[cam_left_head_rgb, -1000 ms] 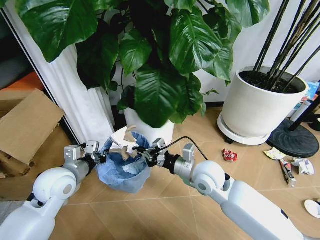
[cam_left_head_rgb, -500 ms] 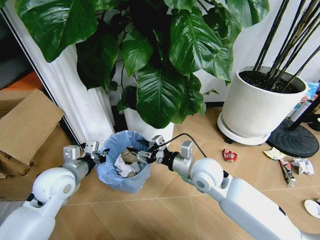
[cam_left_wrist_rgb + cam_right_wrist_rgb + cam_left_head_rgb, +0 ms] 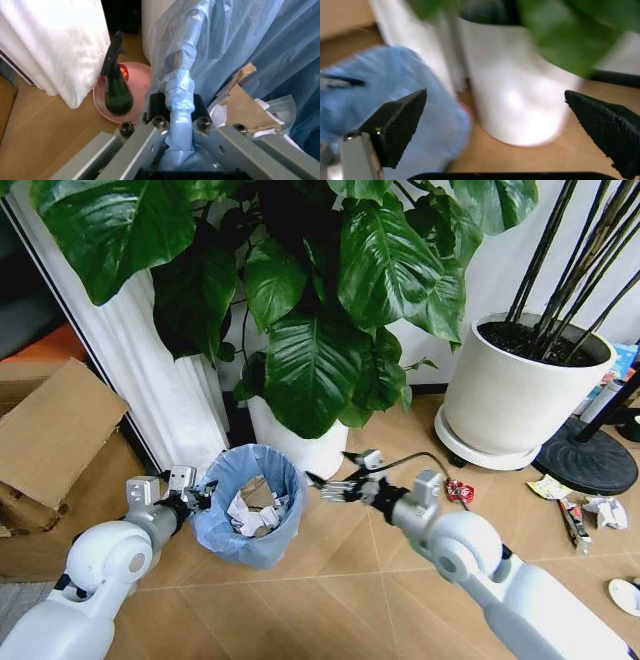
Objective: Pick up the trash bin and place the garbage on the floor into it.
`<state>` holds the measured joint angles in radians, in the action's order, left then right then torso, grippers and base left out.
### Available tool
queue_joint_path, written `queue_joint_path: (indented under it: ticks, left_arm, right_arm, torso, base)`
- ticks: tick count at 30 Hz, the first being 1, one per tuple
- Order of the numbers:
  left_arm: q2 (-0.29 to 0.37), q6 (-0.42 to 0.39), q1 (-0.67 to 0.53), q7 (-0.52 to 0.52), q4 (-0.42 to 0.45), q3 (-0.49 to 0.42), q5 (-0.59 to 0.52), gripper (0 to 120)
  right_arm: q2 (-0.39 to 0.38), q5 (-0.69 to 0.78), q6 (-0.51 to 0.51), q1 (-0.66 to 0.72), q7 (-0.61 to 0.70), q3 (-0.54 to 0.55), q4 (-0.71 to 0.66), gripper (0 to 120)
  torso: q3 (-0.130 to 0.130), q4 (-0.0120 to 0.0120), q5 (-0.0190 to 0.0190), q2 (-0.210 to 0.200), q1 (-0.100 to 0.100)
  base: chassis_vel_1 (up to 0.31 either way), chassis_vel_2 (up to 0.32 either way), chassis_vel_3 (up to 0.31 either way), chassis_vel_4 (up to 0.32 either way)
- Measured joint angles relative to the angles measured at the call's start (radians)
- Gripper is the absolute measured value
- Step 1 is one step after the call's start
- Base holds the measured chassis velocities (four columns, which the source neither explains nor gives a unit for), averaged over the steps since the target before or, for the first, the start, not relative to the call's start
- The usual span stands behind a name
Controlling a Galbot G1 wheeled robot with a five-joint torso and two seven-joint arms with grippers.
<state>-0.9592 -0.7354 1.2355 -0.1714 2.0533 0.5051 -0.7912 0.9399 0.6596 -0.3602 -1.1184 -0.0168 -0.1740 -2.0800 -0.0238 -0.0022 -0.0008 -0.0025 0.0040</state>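
Left gripper [image 3: 203, 493] pinches the left rim of the trash bin [image 3: 252, 505], which sits near the white plant pot [image 3: 300, 445]; crumpled paper [image 3: 248, 514] lies inside; right gripper [image 3: 335, 488], fingers spread and empty, hangs just right of the bin; 1 red wrapper [image 3: 460, 491] lies on the floor [image 3: 330, 580] farther right.

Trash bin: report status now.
Left gripper shut on trash bin rim. Right gripper open, empty, beside bin. Red wrapper on floor.
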Motion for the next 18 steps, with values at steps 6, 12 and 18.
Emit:
queue_joint_path:
  ticks: [6,12,18]
  left_arm:
    - [-0.004,0.000,0.000,-0.001,0.008,0.000,0.002,0]
    - [-0.004,0.000,0.008,-0.004,0.018,0.001,0.003,0]
    - [-0.002,0.000,0.021,-0.007,0.029,0.003,0.004,0]
  right_arm:
    - [-0.001,-0.062,0.018,-0.141,-0.026,-0.158,0.018,100]
    - [0.000,-0.085,0.042,-0.185,-0.048,-0.240,0.050,100]
    - [0.001,-0.086,0.053,-0.200,-0.060,-0.292,0.069,100]
  torso:
    - [0.000,-0.0002,0.0001,0.000,0.000]
    - [0.000,-0.0001,0.0000,0.000,0.000]
    - [0.000,0.0001,0.0001,0.000,0.000]
  base:
    - [0.000,0.000,0.000,0.000]
    - [0.000,0.000,0.000,0.000]
    - [-0.074,-0.064,0.064,0.067]
